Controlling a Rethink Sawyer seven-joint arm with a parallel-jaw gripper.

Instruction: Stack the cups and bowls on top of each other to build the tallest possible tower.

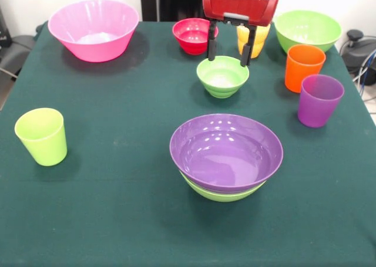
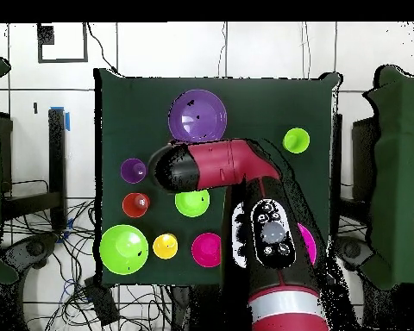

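Red arm upright, jaws (image 1: 230,51) spread, well above small green bowl (image 1: 222,76)

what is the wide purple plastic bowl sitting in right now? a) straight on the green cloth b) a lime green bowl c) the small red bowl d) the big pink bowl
b: in the front view the wide glossy purple plastic bowl is nested in a lime green plastic bowl, whose rim shows beneath it.

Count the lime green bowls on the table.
3. One small green bowl sits below the gripper, one larger green bowl stands at the far right corner, and one bottom green bowl sits under the purple bowl.
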